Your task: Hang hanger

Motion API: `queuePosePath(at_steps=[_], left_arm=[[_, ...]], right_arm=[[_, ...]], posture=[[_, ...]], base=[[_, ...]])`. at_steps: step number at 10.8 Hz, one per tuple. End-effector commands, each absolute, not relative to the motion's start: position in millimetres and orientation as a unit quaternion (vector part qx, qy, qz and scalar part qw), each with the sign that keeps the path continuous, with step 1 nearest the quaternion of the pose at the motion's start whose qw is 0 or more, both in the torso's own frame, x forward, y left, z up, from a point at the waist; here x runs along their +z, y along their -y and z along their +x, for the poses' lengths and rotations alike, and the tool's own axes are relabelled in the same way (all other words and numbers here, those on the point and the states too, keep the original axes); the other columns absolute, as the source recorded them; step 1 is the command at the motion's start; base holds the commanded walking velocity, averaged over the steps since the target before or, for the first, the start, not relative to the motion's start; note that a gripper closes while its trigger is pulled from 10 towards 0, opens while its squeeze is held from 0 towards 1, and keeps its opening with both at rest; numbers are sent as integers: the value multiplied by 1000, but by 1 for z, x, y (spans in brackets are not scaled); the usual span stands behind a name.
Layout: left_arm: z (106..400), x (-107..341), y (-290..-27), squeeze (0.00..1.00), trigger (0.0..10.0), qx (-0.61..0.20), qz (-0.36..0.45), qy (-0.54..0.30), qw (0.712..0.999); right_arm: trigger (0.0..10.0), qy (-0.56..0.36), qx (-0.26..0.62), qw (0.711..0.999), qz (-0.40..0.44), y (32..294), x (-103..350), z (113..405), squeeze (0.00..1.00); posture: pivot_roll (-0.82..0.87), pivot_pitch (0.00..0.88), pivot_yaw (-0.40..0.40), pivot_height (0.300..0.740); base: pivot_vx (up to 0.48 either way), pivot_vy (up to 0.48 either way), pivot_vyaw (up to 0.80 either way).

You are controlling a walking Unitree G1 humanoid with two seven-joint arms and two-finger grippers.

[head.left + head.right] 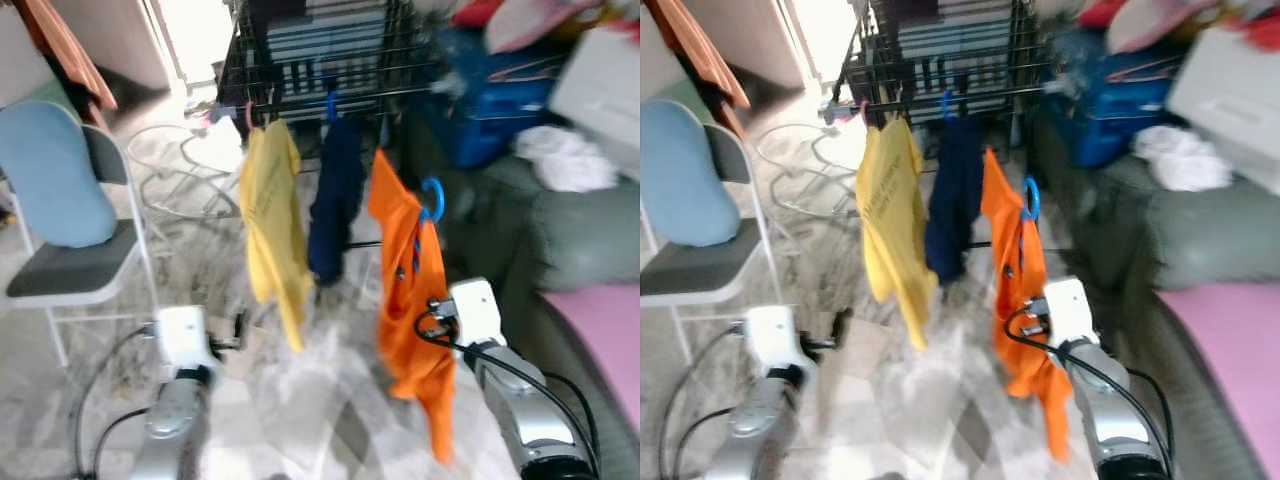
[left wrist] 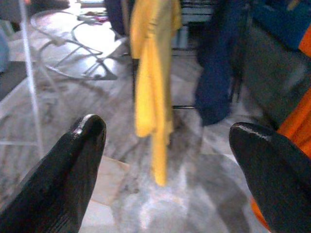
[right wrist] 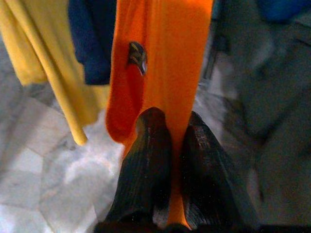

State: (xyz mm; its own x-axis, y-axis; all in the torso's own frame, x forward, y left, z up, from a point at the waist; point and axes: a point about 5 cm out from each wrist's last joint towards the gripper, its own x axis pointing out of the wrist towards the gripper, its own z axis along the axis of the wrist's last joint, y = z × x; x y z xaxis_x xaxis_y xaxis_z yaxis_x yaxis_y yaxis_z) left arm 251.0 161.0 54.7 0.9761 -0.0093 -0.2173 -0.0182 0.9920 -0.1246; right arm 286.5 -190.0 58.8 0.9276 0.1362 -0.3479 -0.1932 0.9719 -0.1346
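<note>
Right gripper (image 3: 167, 160) pinches the orange shirt (image 1: 405, 290) by cloth alone, so its blue hanger (image 1: 432, 198) could swing wide of the rack (image 1: 330, 95).

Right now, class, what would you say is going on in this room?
A humanoid robot is hanging laundry. Its right hand is shut on an orange shirt that sits on a blue hanger, held up in front of a black drying rack and not yet hooked on. A yellow shirt and a navy garment already hang from the rack's rail. The left hand is open and empty, low over the marble floor. A folding chair stands to the robot's left.
</note>
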Motion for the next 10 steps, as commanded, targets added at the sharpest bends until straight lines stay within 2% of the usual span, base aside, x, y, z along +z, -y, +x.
queuePosePath(at_steps=[1, 2, 7, 9, 10], left_arm=[[251, 55, -173, 0, 10000, 21, -49, -109, 993], [251, 56, -176, 0, 10000, 29, -45, -103, 993], [259, 58, -173, 0, 10000, 23, -60, -82, 994], [260, 55, -180, 0, 10000, 22, -56, -87, 994], [261, 53, -183, 0, 10000, 21, -57, -92, 994]], right_arm=[[10000, -144, 98, 982, -75, 180, 69, 294, 0], [10000, -140, 107, 982, -71, 174, 70, 298, 0], [10000, -159, 130, 977, -64, 163, 56, 294, 0], [10000, -172, 145, 973, -52, 148, 42, 287, 0], [10000, -160, 157, 974, -41, 142, 44, 289, 0]], posture=[[-80, 0, 112, 740], [-79, 0, 111, 740], [-41, 0, 61, 740], [-28, 0, 62, 740], [-28, 0, 65, 740]], base=[[-356, 0, 0], [-266, 0, 0], [0, 0, 0], [0, 0, 0], [0, 0, 581]])
